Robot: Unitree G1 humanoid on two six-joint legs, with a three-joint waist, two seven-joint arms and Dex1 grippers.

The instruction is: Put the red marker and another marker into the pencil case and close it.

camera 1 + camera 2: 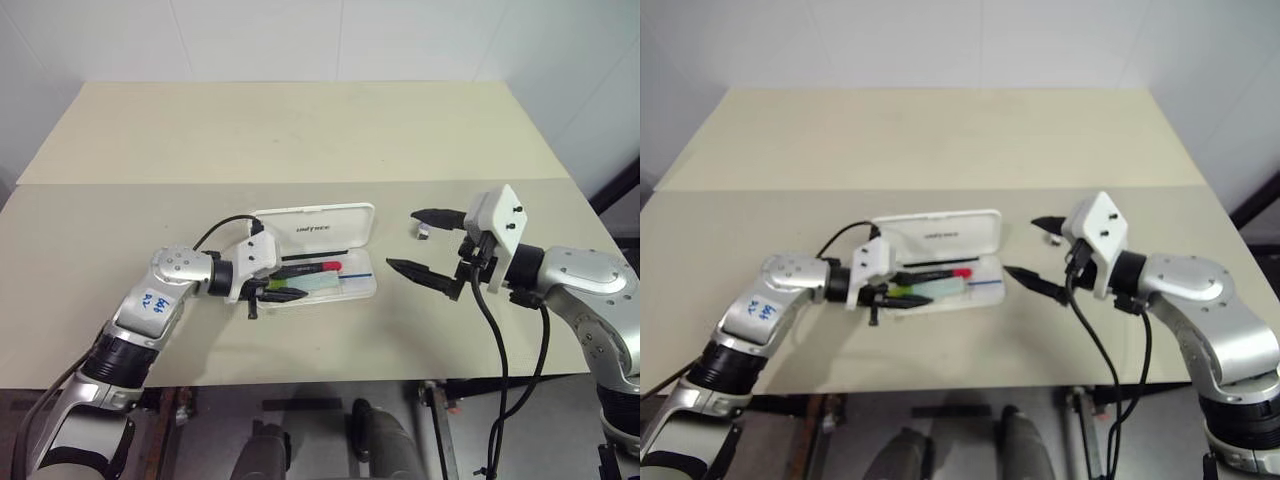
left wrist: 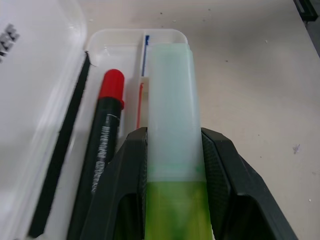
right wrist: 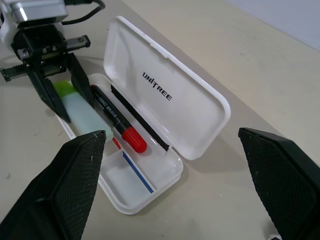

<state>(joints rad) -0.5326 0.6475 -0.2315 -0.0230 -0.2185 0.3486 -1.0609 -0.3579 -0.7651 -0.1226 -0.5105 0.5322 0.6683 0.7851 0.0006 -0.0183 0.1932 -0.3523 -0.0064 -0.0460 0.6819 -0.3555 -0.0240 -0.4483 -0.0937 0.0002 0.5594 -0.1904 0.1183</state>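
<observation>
The main risk lay with the green highlighter (image 2: 172, 150): the left gripper (image 1: 268, 292) pinched it across the body, its pale cap reaching over the tray of the pencil case (image 3: 150, 197), and I judged that a release from a tilt could leave it propped on the near wall or on the red marker (image 3: 117, 122), so the lid would not shut flat. A second risk was the lid (image 1: 318, 226) itself, which stood propped open at 12 o'clock of the tray; a push from the wrong side could slide the light case across the table (image 1: 300, 130) rather than fold it.

The case lay open, tray toward the robot. The red marker rested inside along the hinge side, red end toward the case's right end, beside a thin black strip. The highlighter sat just beside it, over the tray, in the fingers' grip. The right end of the tray, with its blue stripe, was bare.

The right gripper (image 1: 428, 246) hung at 3 o'clock of the case, fingers spread wide, holding nothing.
</observation>
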